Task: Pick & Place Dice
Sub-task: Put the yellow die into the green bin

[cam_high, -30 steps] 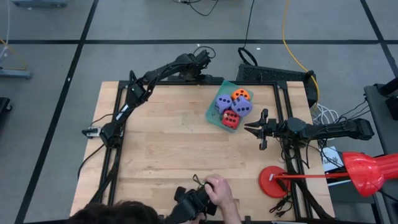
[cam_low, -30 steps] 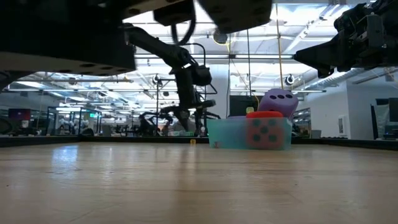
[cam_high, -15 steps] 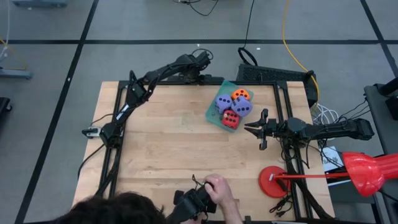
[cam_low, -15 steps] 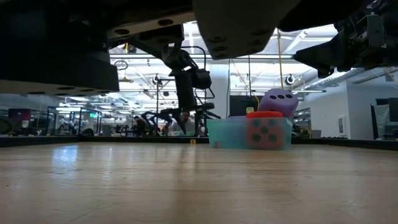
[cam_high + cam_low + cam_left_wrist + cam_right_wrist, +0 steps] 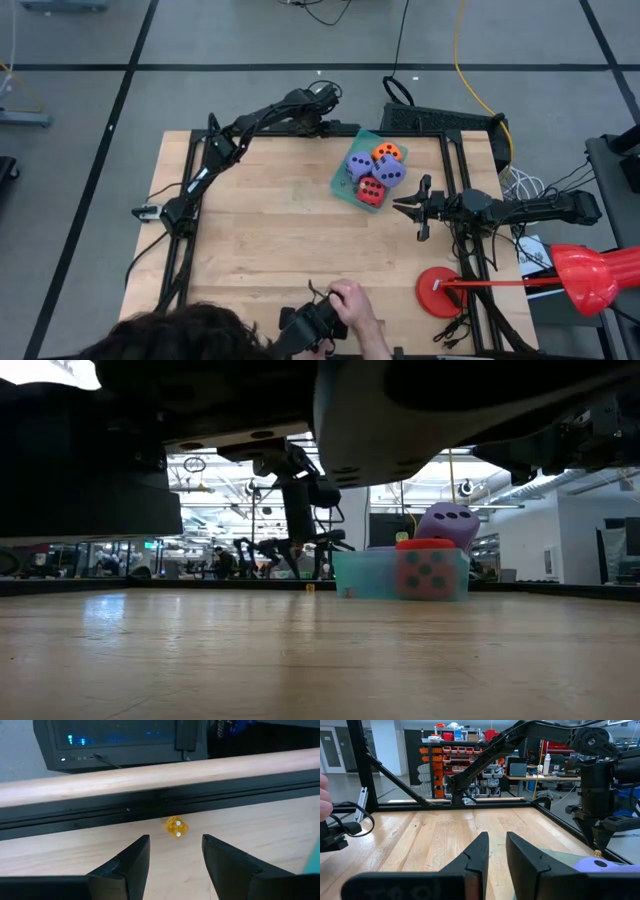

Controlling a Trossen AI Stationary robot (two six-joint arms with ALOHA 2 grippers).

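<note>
A teal tray (image 5: 341, 180) near the table's far right holds the dice: two lavender-purple ones (image 5: 358, 165) (image 5: 391, 173), an orange one (image 5: 388, 152) and a red one (image 5: 370, 190). In the low view the red die (image 5: 426, 572) sits behind the tray wall (image 5: 360, 575), and a purple die (image 5: 448, 525) rises above it. A tiny yellow die (image 5: 176, 826) lies on the wood by the far rail. My left gripper (image 5: 175, 842) (image 5: 319, 122) hangs open over it, pointing down, one finger on each side and clear of it. My right gripper (image 5: 495, 841) (image 5: 408, 206) waits shut, right of the tray.
A black rail (image 5: 160, 802) runs along the far edge just behind the yellow die, with a dark computer case (image 5: 125, 740) beyond it. A person's hand (image 5: 352, 303) holds a dark device at the near edge. A red disc (image 5: 440, 293) lies at the near right.
My left gripper has rolled a little about its own pointing line above the far edge and stays open. The person's head has come further into the high view at the near edge, and a dark shape has spread across the top of the low view.
</note>
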